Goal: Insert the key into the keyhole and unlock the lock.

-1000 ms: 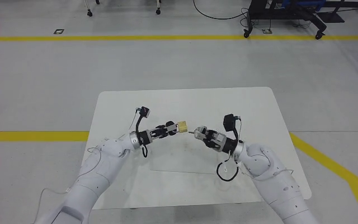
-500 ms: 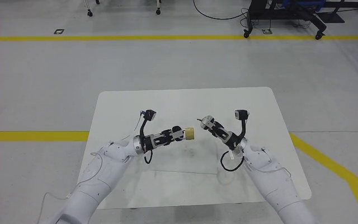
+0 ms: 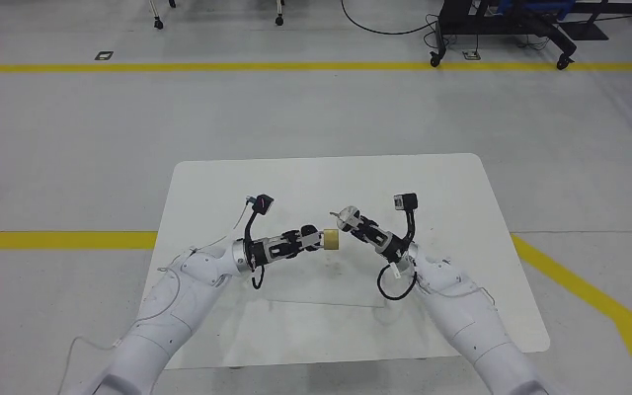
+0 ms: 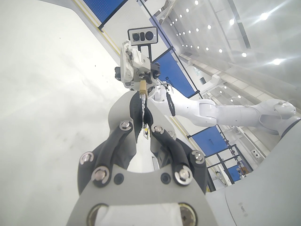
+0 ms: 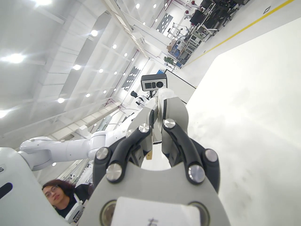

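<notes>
Above the surface [image 3: 444, 188] both arms angle inward. The left gripper [image 3: 309, 237] pinches the lock [image 3: 332, 239] by its shackle. The right gripper [image 3: 345, 218], pressed together on the key [image 5: 149, 155], is apart from the lock.

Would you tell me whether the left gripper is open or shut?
Shut: the left gripper clamps the lock by its silver shackle.

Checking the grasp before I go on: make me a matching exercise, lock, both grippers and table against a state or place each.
1 lock
2 left gripper
3 right gripper
4 table

A shut on key
B white, under both arms
C brass, between the grippers
D shut on lock

Pairs: 1-C, 2-D, 3-A, 4-B
</notes>
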Action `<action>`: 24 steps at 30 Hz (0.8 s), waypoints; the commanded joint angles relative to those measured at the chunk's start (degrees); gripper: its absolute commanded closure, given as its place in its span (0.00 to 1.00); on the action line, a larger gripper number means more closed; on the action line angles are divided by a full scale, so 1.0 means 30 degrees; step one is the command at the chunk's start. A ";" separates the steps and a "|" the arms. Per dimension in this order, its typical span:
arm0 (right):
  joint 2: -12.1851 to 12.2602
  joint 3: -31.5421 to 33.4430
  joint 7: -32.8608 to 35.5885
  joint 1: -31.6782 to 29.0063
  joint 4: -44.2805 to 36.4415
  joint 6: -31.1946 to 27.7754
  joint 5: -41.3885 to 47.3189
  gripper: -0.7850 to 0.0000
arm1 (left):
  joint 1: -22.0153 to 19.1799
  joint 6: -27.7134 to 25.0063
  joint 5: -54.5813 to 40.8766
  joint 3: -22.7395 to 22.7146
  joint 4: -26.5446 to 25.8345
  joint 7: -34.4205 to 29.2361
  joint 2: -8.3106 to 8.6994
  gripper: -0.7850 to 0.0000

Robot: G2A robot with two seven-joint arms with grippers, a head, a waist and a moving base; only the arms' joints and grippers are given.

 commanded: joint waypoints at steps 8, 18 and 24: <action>-0.0307 -0.0275 0.3442 0.0453 0.1032 -0.0318 0.3046 1.00 | -0.0233 0.0235 0.0721 0.0046 0.0764 0.0772 -0.0099 1.00; -0.0682 -0.0259 0.3278 0.1072 0.2192 -0.0661 0.3079 1.00 | -0.0348 -0.0032 0.1140 0.0104 0.0992 0.1295 -0.0213 1.00; -0.0901 -0.0269 0.2756 0.1348 0.3010 -0.0582 0.2678 1.00 | -0.0254 -0.0447 0.0875 -0.0056 0.0766 0.0978 -0.0131 1.00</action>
